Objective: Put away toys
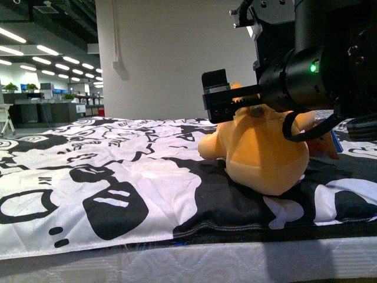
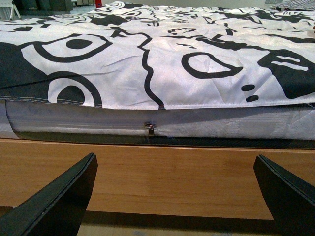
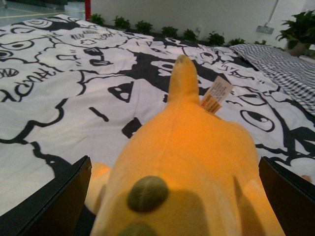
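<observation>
Seemingly poised for a grab, the robot's black right arm (image 1: 306, 71) hangs over a soft orange-yellow plush animal (image 1: 262, 153) lying on the black-and-white cartoon-patterned bedding (image 1: 118, 171), toward the bed's right side and close to its front edge. From the right wrist camera, the right gripper (image 3: 172, 196) stands wide open and holds nothing, its two dark fingers (image 3: 54, 196) flanking the rounded plush body, which fills the gap between them. The toy's long axis runs straight away from that wrist, ending in a pointed tip beside a small paper tag (image 3: 216, 96), with a dull brown spot (image 3: 147, 192) on the near end; the fingers therefore straddle its width, and whether they touch the fabric cannot be told. The left gripper (image 2: 174, 196) is also spread wide and empty, sitting low and facing the light wooden bed frame (image 2: 162, 177) and the zipped white mattress (image 2: 197, 125) at the bed's front edge, with no toy in its view. The right arm is plainly the nearer one, and a squeeze across the plush body looks like the move to come.
</observation>
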